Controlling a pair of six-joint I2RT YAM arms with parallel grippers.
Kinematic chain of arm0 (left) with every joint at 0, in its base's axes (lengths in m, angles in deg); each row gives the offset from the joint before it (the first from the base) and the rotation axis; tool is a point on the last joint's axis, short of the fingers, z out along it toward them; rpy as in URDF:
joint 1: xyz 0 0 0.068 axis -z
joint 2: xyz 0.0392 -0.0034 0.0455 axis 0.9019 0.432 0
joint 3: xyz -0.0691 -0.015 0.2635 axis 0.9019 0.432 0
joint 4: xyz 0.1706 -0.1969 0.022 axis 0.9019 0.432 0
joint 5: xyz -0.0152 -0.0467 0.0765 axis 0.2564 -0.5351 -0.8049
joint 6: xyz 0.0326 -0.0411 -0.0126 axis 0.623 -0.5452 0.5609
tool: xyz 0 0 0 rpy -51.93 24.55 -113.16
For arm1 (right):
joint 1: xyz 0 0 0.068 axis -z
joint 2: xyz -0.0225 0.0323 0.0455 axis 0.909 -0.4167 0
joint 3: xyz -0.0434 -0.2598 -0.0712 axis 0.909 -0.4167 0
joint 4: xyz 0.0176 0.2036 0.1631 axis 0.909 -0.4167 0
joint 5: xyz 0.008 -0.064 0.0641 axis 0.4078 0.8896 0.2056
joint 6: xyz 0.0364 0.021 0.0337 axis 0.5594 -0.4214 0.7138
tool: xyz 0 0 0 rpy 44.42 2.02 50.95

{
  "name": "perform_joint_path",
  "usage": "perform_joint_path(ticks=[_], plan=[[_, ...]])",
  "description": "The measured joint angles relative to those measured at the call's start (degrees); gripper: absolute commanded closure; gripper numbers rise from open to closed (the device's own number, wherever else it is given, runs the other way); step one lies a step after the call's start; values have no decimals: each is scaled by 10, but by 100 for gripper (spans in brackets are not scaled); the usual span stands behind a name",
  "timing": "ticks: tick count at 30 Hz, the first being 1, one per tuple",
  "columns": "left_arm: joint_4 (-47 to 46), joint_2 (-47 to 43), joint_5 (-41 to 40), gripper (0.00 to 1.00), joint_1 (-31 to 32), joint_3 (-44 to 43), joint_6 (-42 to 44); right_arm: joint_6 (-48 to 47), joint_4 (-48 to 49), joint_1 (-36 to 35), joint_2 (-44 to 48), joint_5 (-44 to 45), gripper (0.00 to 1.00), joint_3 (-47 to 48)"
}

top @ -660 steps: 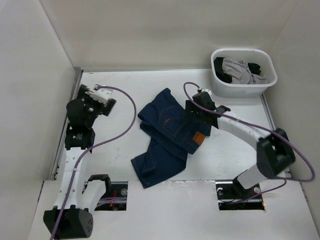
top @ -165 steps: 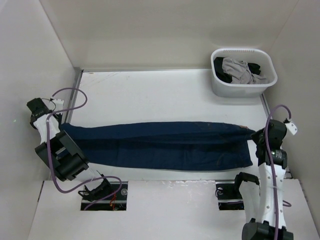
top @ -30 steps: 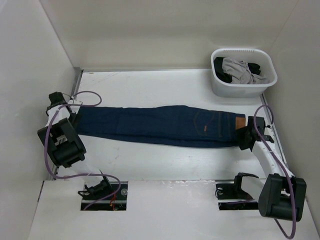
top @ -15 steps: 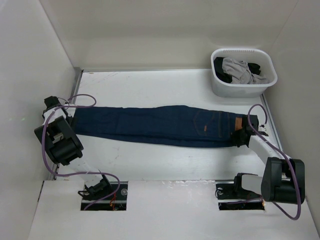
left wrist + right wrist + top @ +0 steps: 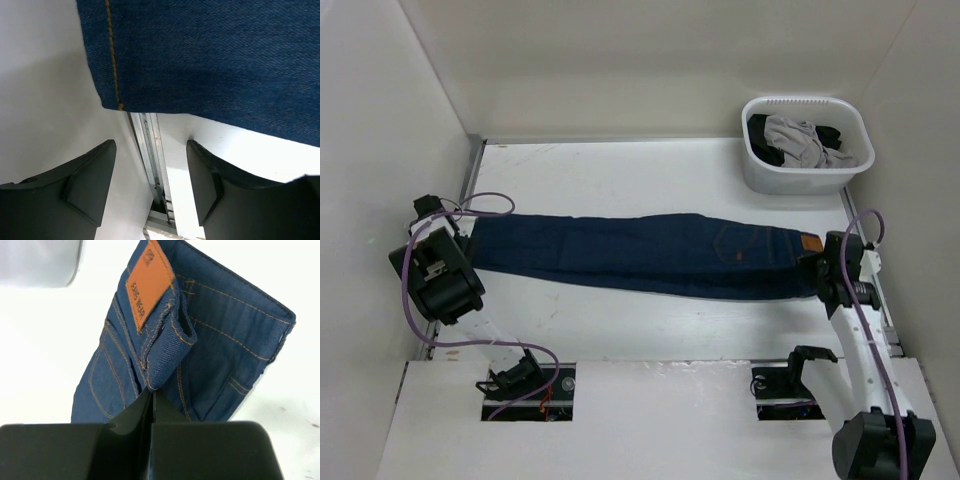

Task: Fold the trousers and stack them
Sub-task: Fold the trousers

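The trousers (image 5: pixel 640 252), dark blue jeans, lie stretched flat across the table, legs to the left and waist to the right. My left gripper (image 5: pixel 455 228) stands open just off the leg hem (image 5: pixel 120 102), nothing between its fingers (image 5: pixel 90 180). My right gripper (image 5: pixel 152 392) is shut on a pinched-up fold of the waistband (image 5: pixel 165 335), just below the tan patch (image 5: pixel 147 285). In the top view that gripper (image 5: pixel 820 268) sits at the waist end, next to the patch (image 5: pixel 810 243).
A white basket (image 5: pixel 807 180) holding a grey garment (image 5: pixel 795 138) and a black one stands at the back right; its wall (image 5: pixel 40 262) shows in the right wrist view. A metal rail (image 5: pixel 150 150) runs along the table's left edge under the left fingers. White walls close in both sides.
The right gripper has shut on the waistband, and the waist end has shifted slightly right. The right arm's elbow has swung toward the near edge. The left gripper stays open by the hem.
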Motion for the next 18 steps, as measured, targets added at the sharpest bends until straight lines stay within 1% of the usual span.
perform_joint_path(ticks=[2,3,4,5,6,7,8,9,11,14,18], plan=[[0,0,0,42,1,0,0,5,-17,9,28,-1,99,-25],[0,0,0,42,1,0,0,10,-24,14,36,-1,95,-40],[0,0,0,42,1,0,0,16,-33,17,42,-3,85,-57],[0,0,0,42,1,0,0,23,-40,20,43,-3,65,-72],[0,0,0,42,1,0,0,32,-47,20,43,-4,39,-89],[0,0,0,42,1,0,0,40,-54,20,40,-7,19,-106],[0,0,0,42,1,0,0,46,-61,20,38,-11,20,-120],[0,0,0,42,1,0,0,48,-67,20,36,-14,17,-132],[0,0,0,42,1,0,0,62,-64,21,35,-17,0,-135],[0,0,0,42,1,0,0,67,-61,21,21,-17,0,-129],[0,0,0,42,1,0,0,75,-37,24,-41,-16,0,-108]])
